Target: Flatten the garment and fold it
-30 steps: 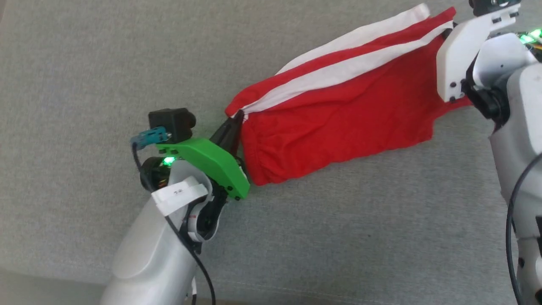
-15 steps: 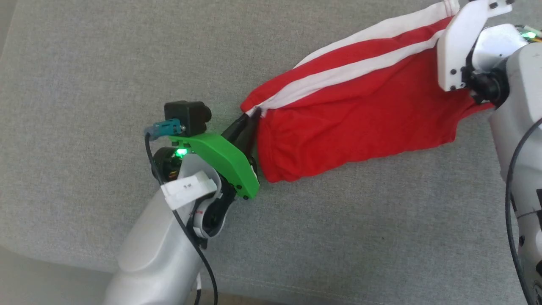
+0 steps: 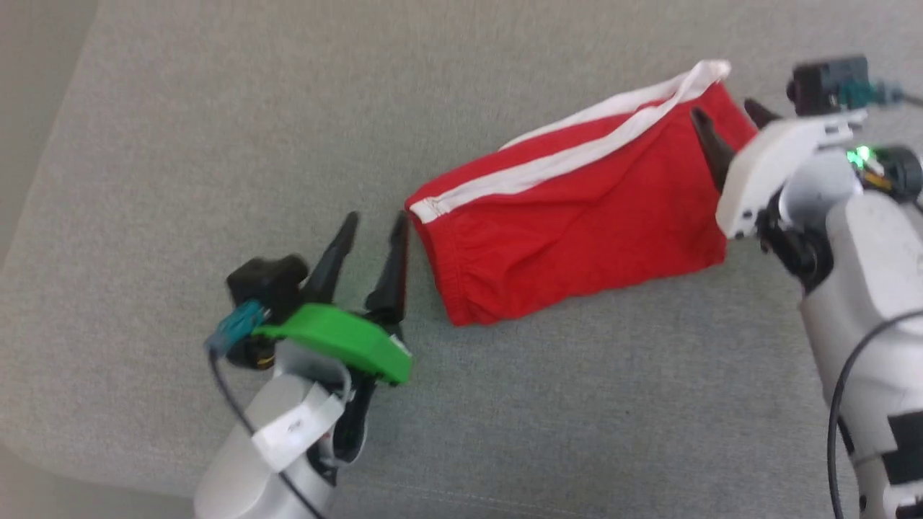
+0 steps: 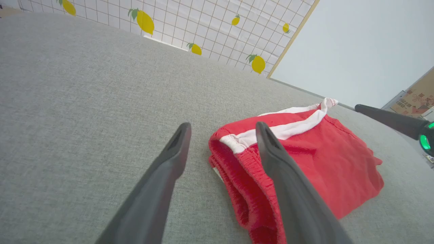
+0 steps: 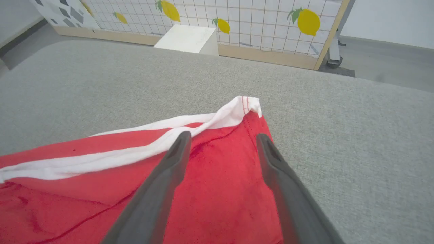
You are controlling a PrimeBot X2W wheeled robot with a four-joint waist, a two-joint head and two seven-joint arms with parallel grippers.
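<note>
The garment (image 3: 577, 216), red shorts with a white side stripe, lies folded in half on the grey cushion, its gathered waistband toward my left gripper. My left gripper (image 3: 376, 225) stands open just left of the waistband corner (image 4: 234, 140), holding nothing. My right gripper (image 3: 728, 114) is open above the hem end of the garment (image 5: 220, 176), its fingers apart over the red fabric and not pinching it. The white hem corner (image 5: 245, 105) curls up slightly beyond the right fingertips.
A broad grey cushion (image 3: 216, 144) carries everything; its left edge (image 3: 43, 173) and front edge are near my left arm. A lemon-print grid panel (image 5: 271, 23) and a white box (image 5: 186, 39) stand beyond the far edge.
Both grippers have opened and let go of the garment, which now rests slack on the cushion. The left gripper has drawn back from the waistband. The head camera has shifted too.
</note>
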